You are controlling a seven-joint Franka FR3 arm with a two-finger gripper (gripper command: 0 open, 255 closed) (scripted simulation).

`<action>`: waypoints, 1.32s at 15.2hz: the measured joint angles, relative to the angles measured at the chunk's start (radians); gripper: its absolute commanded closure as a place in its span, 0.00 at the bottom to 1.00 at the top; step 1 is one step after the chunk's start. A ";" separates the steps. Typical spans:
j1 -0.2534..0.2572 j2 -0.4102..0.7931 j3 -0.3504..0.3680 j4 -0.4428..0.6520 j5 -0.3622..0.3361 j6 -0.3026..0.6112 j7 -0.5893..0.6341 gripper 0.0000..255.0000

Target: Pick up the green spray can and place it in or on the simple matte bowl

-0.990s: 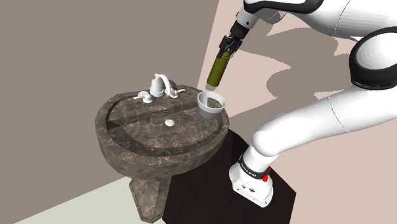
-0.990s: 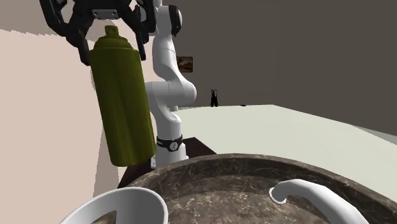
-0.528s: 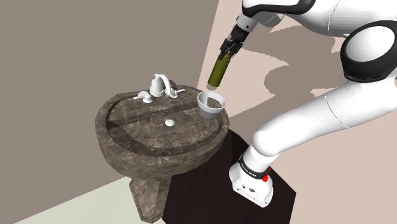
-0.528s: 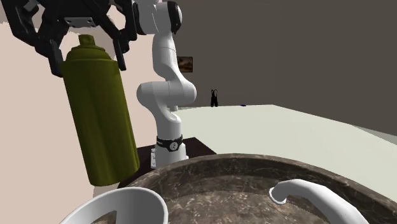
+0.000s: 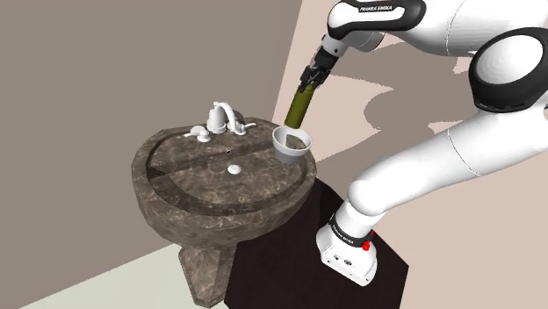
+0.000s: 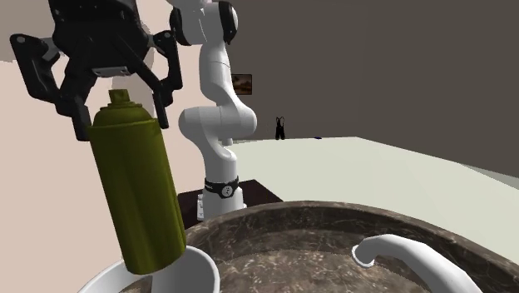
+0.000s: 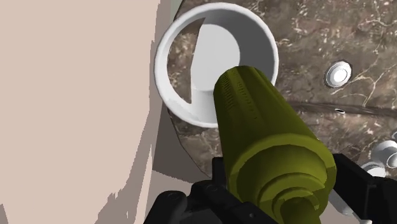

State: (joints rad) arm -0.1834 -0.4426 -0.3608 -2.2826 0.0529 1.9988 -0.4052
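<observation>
The olive-green spray can (image 5: 298, 106) hangs slightly tilted, nozzle up, with my black gripper (image 5: 310, 77) shut on its top. Its lower end sits just at the rim of the white bowl (image 5: 292, 143), which stands on the sink's back corner by the wall. In the second exterior view the can (image 6: 138, 200) reaches down to the bowl's rim (image 6: 202, 265) under the gripper (image 6: 121, 112). The wrist view looks down along the can (image 7: 267, 137): its base covers part of the bowl's opening (image 7: 167, 48), and the fingers (image 7: 359, 184) clasp it on both sides.
The bowl rests on a dark marbled pedestal sink (image 5: 189, 189) with a white faucet (image 5: 225, 116) and drain plug (image 5: 234, 168). A beige wall (image 5: 395, 53) lies just behind the bowl. The arm's base stands on a dark box (image 5: 290, 263) beside the sink.
The gripper has come down with the can, and the can's base has dropped from above the bowl to its rim. The bowl and sink have not moved.
</observation>
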 measured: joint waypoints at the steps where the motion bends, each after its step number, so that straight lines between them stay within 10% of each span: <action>1: -0.001 -0.002 -0.001 -0.015 -0.001 0.012 -0.003 1.00; 18: 0.002 0.032 -0.020 -0.134 0.012 0.163 -0.035 1.00; 19: 0.002 0.032 -0.020 -0.134 0.012 0.163 -0.035 0.00; 20: 0.002 0.032 -0.020 -0.134 0.012 0.163 -0.035 0.00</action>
State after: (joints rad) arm -0.1813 -0.4108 -0.3811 -2.4165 0.0646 2.1621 -0.4400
